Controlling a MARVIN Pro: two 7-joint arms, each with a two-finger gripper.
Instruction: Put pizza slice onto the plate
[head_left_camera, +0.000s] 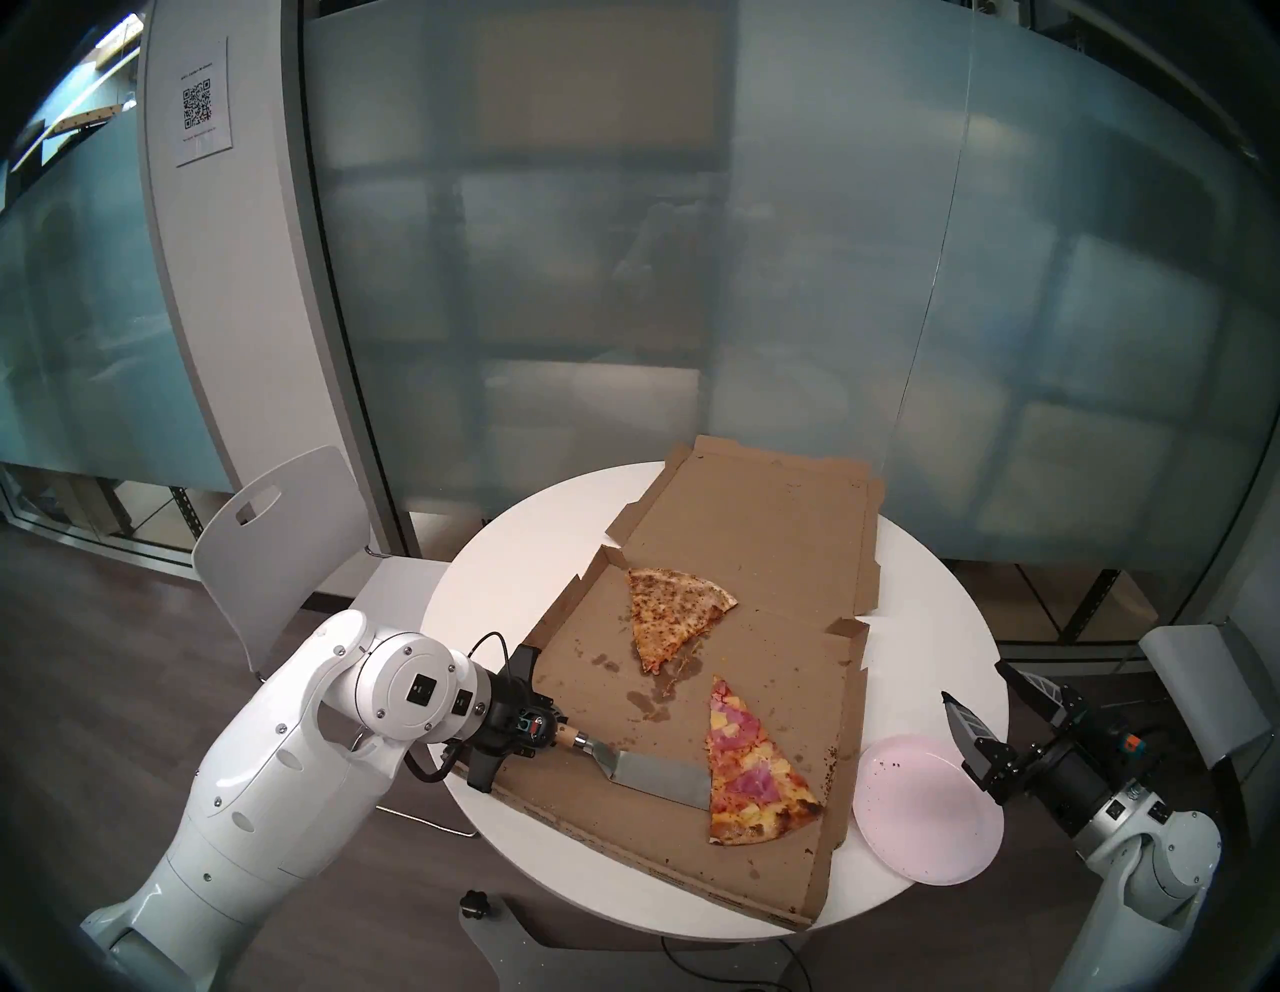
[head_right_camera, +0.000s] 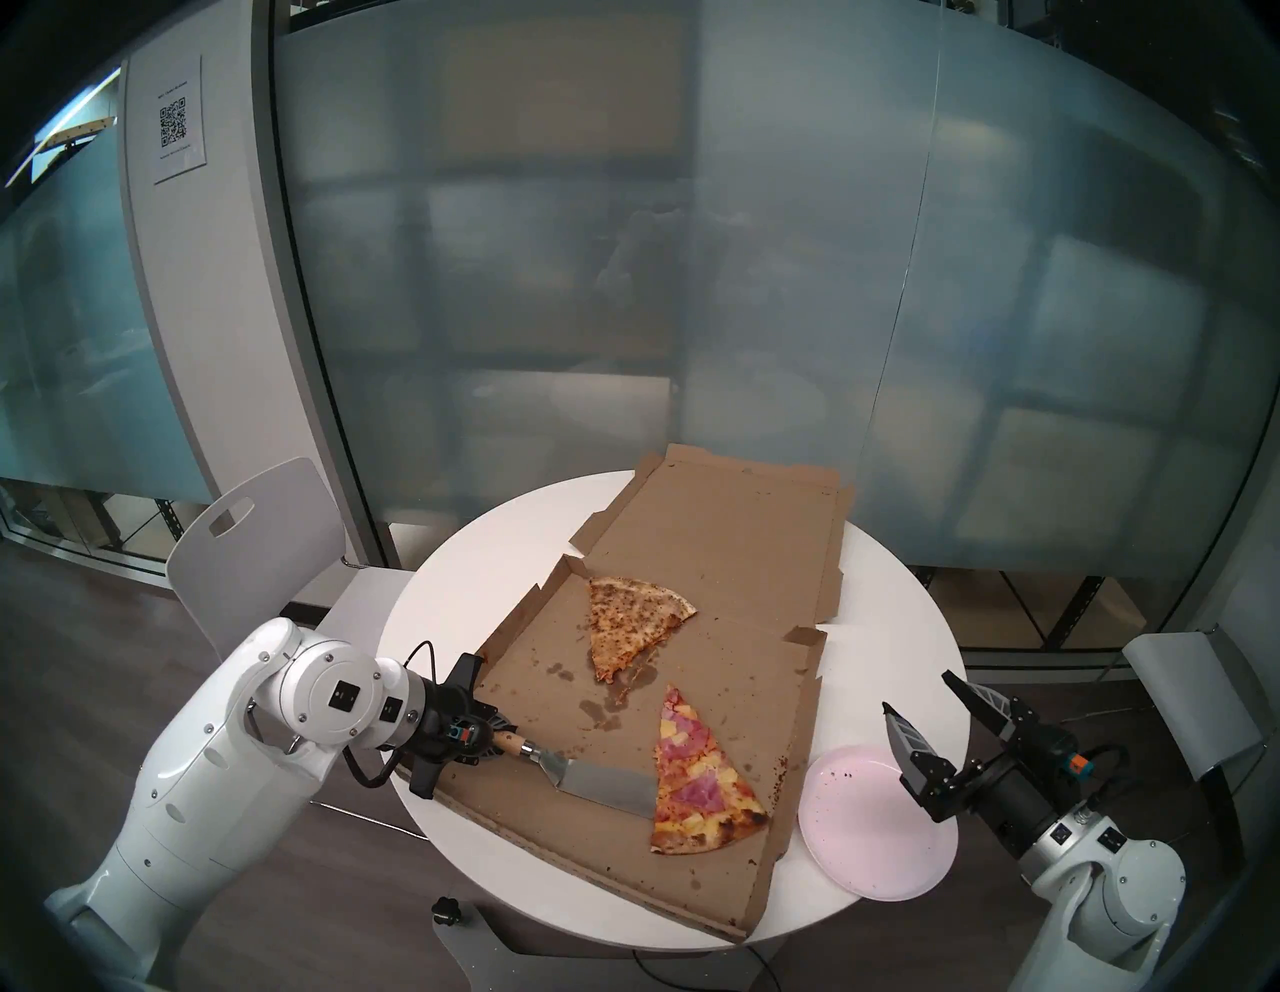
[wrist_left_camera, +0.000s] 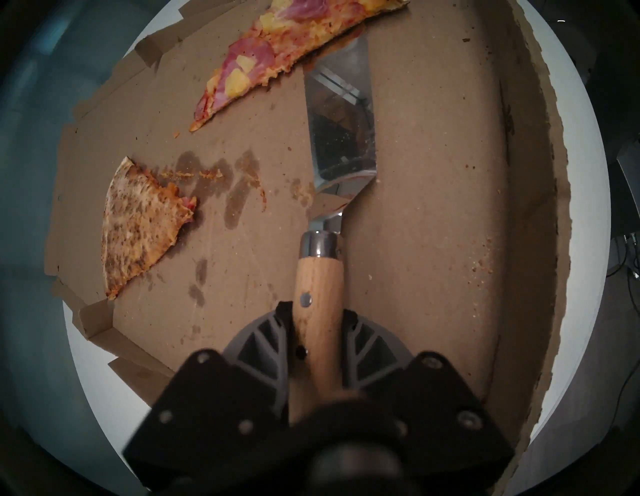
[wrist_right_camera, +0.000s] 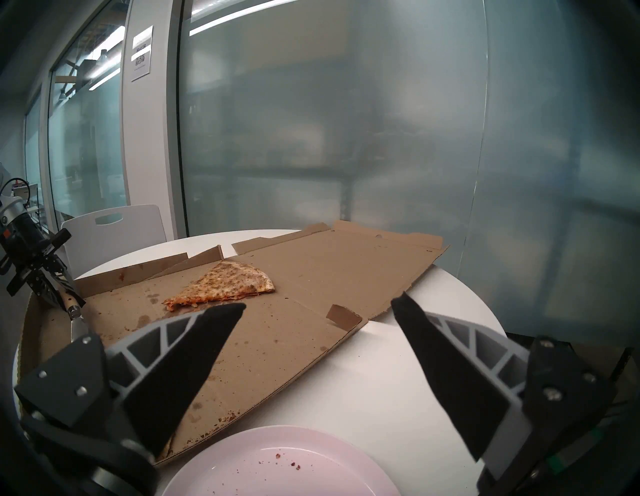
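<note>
Pizza slice (head_left_camera: 751, 769) with ham and pineapple lies flat in the open cardboard box (head_left_camera: 762, 554), near the box's right edge, its tip pointing away from the robot and its charred crust toward the near side. The left gripper (head_left_camera: 547, 729) is clenched on the wooden handle of a spatula (head_left_camera: 654, 774), as the left wrist view shows, with the handle running between both fingers (wrist_left_camera: 263, 350). The steel blade lies low on the cardboard, and its front edge meets the slice's left side, just slipping under it. An upside-down slice (head_left_camera: 668, 613) sits farther back in the box, apart from the spatula, with grease stains between the two slices.

The pink plate (head_left_camera: 928, 831), carrying a few dark crumbs, rests on the white round table (head_left_camera: 485, 589) just beside the box's right edge, partly overhanging the table rim. The right gripper (head_left_camera: 983, 703) hovers above the plate's far side with its jaws spread wide, grasping nothing.
</note>
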